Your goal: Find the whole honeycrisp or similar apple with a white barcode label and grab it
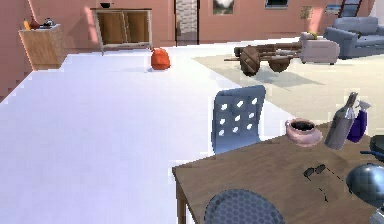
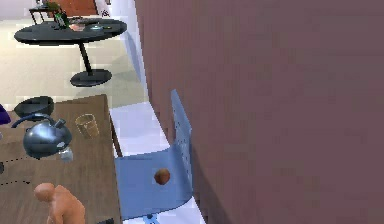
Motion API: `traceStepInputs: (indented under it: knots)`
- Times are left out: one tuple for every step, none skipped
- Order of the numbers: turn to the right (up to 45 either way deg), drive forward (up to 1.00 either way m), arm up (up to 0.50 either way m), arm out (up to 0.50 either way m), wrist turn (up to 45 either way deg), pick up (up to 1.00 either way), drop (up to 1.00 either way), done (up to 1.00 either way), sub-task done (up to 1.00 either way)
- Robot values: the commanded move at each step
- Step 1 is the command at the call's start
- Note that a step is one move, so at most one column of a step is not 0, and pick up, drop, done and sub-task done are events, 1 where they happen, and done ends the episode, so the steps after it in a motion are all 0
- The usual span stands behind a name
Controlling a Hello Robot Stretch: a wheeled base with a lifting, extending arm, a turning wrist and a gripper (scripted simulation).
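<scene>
- Two views, logged item by item.
- Wood dining table (image 1: 265, 172): forward view, bottom right. Same table in arm side view, lower left (image 2: 70, 170).
- Blue-grey chair (image 1: 238, 118), holes in backrest, at table's far-left corner.
- On table, forward view: pinkish bowl (image 1: 302, 131); pale bottle-like thing w/ dark top (image 1: 343, 125) just right of bowl; dark kettle (image 1: 368, 182) at right edge; dark round mesh-like thing (image 1: 243, 208) at bottom edge.
- Orange-red thing (image 1: 159, 60) on pale floor, mid-room, short of far wall; too small to name.
- Wood sideboard (image 1: 124, 27) vs. far wall, dark bowl (image 1: 105, 6) on top.
- Light wood cabinet (image 1: 42, 45) by left wall; small reddish and dark blobs (image 1: 38, 23) on top, not identifiable.
- Lounge area, upper right: dark brown low table (image 1: 262, 57) on beige rug (image 1: 225, 68), blue sofa (image 1: 357, 37), pale seat (image 1: 320, 48) beside it.
- Arm side view, on dining table: dark shiny kettle (image 2: 45, 138), clear glass (image 2: 86, 124) just right of it, dark pan (image 2: 33, 105) behind; tan-orange rounded thing (image 2: 60, 205) at bottom edge, unidentified.
- 2nd blue chair (image 2: 140, 185) betw. table edge and maroon wall (image 2: 280, 100); small orange-brown apple (image 2: 162, 177) on it.
- Dark round pedestal table (image 2: 70, 35), top left, small items on top, too small to tell.
- Apple: on seat of 2nd blue chair, by maroon wall.
- Gripper jaws: state cannot be told.
</scene>
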Motion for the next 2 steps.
traceStepInputs:
  knots:
    - [0.0, 0.0, 0.1, 0.0, 0.0, 0.0, 0.0, 0.0, 0.0]
    - [0.0, 0.0, 0.0, 0.42, 0.0, 0.0, 0.0, 0.0, 0.0]
